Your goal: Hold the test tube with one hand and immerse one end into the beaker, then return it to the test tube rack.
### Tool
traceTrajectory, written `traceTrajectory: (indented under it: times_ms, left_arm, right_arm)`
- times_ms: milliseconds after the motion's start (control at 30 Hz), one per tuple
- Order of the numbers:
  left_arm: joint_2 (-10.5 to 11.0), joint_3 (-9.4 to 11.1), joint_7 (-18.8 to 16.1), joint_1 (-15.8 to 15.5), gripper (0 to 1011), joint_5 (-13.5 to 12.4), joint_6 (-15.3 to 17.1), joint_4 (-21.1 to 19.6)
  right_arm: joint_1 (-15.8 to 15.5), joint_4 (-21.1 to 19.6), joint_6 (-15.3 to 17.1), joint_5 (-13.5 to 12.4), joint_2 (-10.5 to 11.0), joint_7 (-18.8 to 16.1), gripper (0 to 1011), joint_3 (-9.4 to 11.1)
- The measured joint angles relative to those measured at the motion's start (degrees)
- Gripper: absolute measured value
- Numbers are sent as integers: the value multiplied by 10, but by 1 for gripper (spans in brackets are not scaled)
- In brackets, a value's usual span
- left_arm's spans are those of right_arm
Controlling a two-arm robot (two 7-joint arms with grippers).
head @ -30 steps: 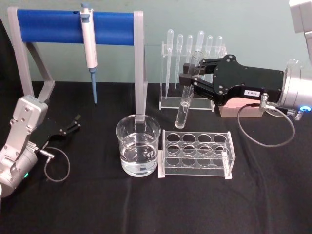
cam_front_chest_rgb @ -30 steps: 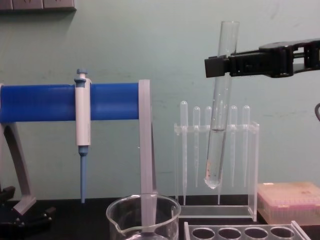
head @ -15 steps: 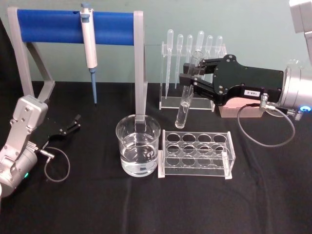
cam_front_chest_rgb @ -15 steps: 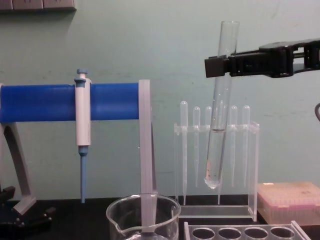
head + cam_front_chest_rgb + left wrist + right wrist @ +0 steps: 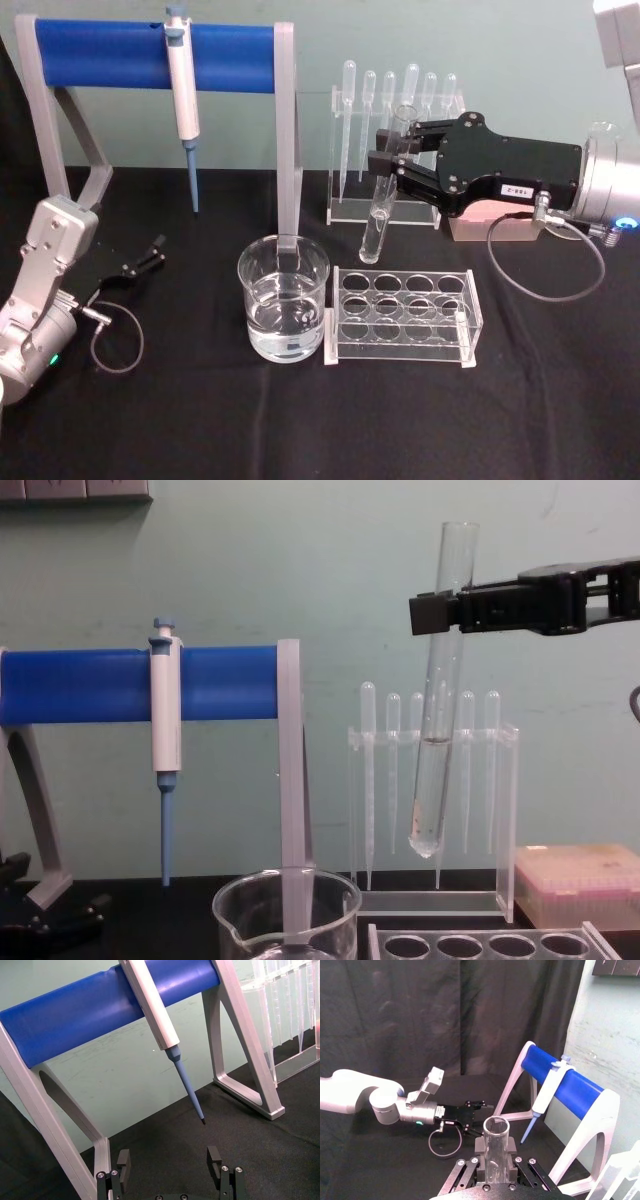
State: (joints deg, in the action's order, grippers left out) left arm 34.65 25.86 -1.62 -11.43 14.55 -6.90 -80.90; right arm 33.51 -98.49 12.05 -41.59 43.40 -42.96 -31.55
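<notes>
lab — pipettes (image 5: pixel 389 100), pipettor (image 5: pixel 181 90), beaker (image 5: pixel 284 310), tube rack (image 5: pixel 400 351)

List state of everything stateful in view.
test tube: held in air, slightly tilted, mouth up
right gripper: shut on test tube
left gripper: open, low at left
beaker: upright, partly filled with clear liquid
test tube rack: upright, holes empty
pipettor: hanging on blue bar

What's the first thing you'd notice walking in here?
The right gripper holding a test tube up in the air, above and behind the clear rack, right of the beaker of clear liquid. Then the big blue bar at the back left, with a pipettor hanging from it. The left gripper sits low at far left, open.
</notes>
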Motion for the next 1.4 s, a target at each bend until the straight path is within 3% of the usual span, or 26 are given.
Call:
traceTrajectory:
  times_ms: [1400]
  left_arm:
    - [0,0,0,0,1000,0,0,0]
  right_arm:
    - [0,0,0,0,0,0,228,0]
